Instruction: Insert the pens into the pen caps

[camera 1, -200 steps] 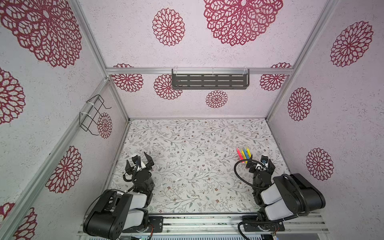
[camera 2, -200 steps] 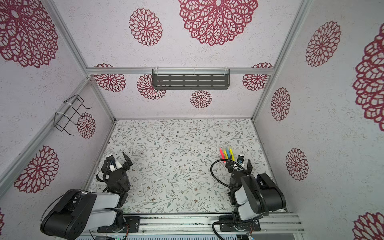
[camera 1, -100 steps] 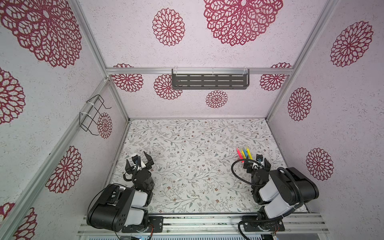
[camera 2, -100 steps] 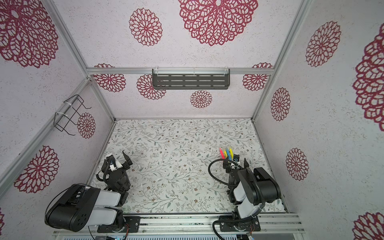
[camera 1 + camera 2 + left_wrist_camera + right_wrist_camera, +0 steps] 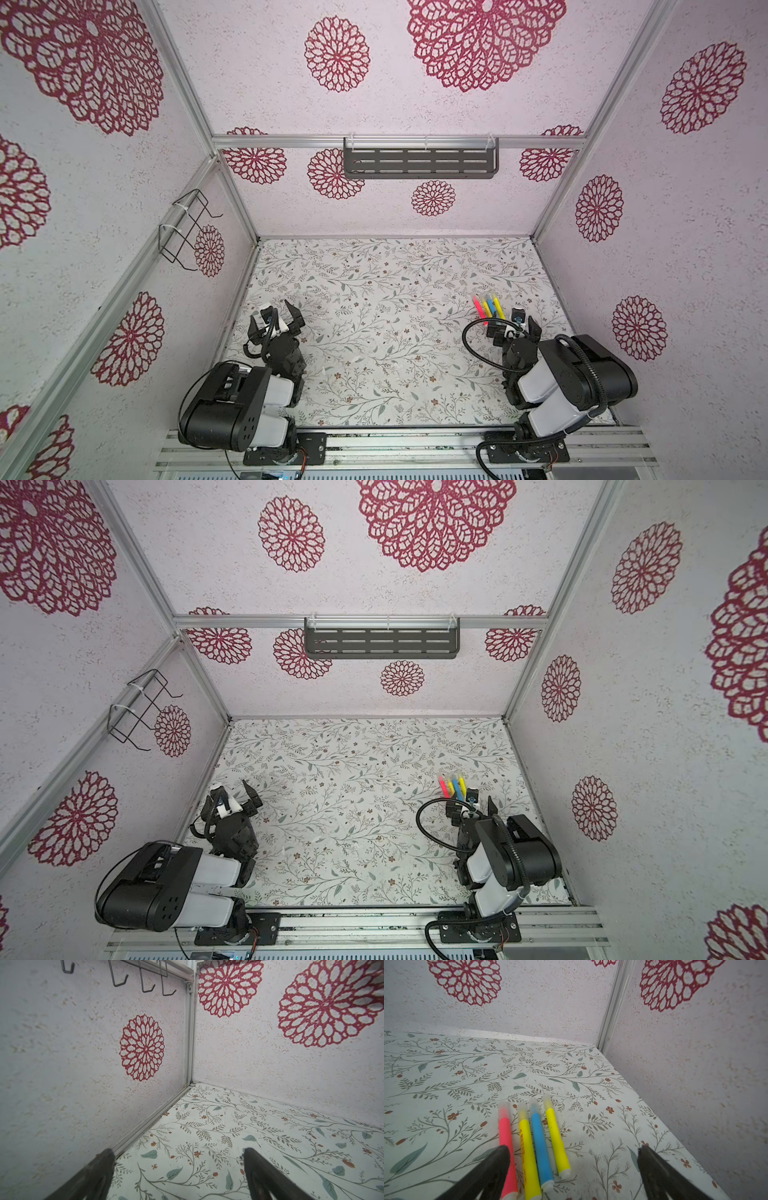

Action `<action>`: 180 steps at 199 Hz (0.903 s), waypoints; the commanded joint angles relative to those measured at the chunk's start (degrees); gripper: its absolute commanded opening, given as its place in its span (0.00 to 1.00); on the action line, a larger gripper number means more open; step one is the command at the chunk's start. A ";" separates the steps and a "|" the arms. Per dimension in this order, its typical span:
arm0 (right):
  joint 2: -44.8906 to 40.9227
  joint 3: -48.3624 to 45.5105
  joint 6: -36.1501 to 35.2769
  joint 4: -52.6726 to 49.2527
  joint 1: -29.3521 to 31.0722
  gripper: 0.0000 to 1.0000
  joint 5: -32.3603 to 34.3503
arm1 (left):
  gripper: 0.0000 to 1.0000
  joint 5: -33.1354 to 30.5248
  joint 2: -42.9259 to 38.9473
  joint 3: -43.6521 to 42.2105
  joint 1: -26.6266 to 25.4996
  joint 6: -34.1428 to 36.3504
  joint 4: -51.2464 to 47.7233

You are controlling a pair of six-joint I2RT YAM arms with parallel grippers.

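Floral mat (image 5: 374, 291): four pens (image 5: 489, 306), axes twelve-to-six, lie at eleven o'clock just beside the empty right gripper (image 5: 514, 327), jaws spread wide; left gripper (image 5: 177, 1153), likewise spread, well apart.

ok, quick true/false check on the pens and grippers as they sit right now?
1. The left gripper and right gripper are both open and empty. True.
2. Four pens lie side by side on the mat. True.
3. The pens lie in front of the left gripper. False: they lie in front of the right gripper.
4. The blue pen is at one end of the row. False: it lies between the two yellow pens; the pink pen is at an end.
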 commanded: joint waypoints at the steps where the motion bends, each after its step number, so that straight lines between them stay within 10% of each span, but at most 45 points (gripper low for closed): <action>1: -0.11 0.97 -0.55 6.47 0.02 0.99 -0.31 | 0.99 1.54 3.10 2.04 1.85 -1.13 1.29; 80: -0.44 2.21 -0.23 4.43 -0.24 0.99 -0.16 | 0.99 13.02 10.46 5.58 2.38 3.80 1.22; 139: -4.68 12.11 7.90 -20.59 -7.51 0.99 -5.84 | 0.99 14.78 10.33 6.23 3.11 3.67 0.62; 180: -4.85 11.96 7.94 -20.52 -7.62 0.99 -5.85 | 0.99 20.95 6.50 10.83 6.50 1.07 -13.61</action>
